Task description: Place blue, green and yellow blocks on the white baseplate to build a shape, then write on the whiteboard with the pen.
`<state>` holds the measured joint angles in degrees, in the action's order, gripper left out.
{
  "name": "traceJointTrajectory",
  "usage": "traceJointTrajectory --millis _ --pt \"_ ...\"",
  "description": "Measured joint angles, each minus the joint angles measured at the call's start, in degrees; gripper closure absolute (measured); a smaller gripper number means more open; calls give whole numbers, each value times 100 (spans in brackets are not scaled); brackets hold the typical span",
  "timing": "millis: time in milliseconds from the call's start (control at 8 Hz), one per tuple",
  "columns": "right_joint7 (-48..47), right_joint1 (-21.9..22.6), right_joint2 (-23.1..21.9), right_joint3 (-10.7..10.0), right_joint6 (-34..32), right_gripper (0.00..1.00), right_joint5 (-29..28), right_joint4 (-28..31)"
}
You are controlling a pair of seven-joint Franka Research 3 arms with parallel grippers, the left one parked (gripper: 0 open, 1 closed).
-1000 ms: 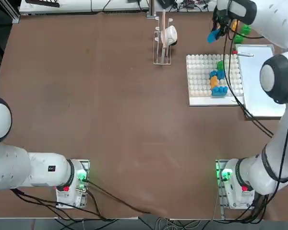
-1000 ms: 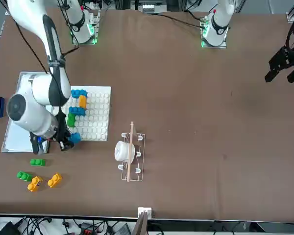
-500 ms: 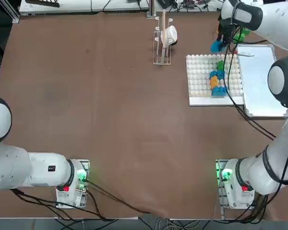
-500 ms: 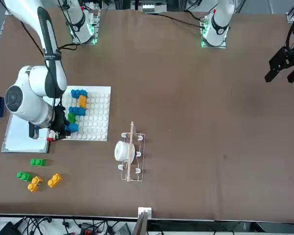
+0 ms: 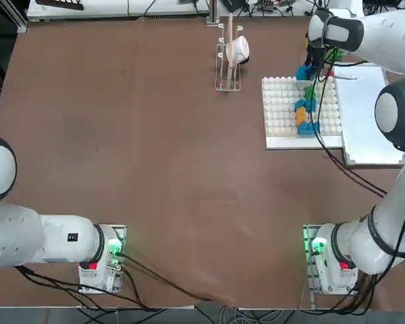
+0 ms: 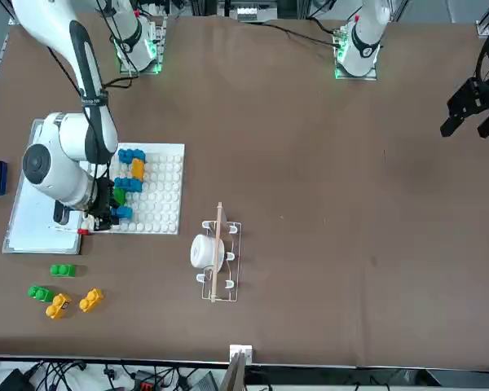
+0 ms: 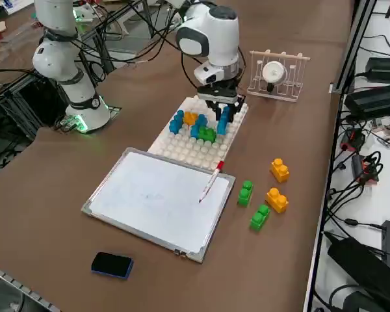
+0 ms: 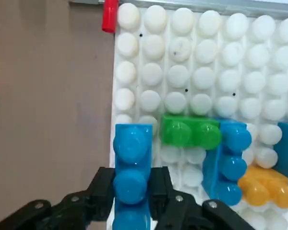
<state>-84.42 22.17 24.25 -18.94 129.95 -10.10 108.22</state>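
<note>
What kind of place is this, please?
Probably a robotics lab: robot arms are bolted to a brown table, cables trail off its edges, and the right gripper holds a blue block over a white baseplate.

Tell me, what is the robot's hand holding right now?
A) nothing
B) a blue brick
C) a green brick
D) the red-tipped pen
B: the right hand is shut on a blue brick, poised at the edge of the studded white plate beside the green brick already set there.
</note>
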Motion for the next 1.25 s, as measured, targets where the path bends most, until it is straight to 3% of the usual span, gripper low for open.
traceJointTrajectory --millis 375,750,1250 --pt "-144 113 279 5 103 60 139 5" --pt "-606 238 303 4 123 60 503 9" --pt "-681 263 305 -6 261 60 588 103"
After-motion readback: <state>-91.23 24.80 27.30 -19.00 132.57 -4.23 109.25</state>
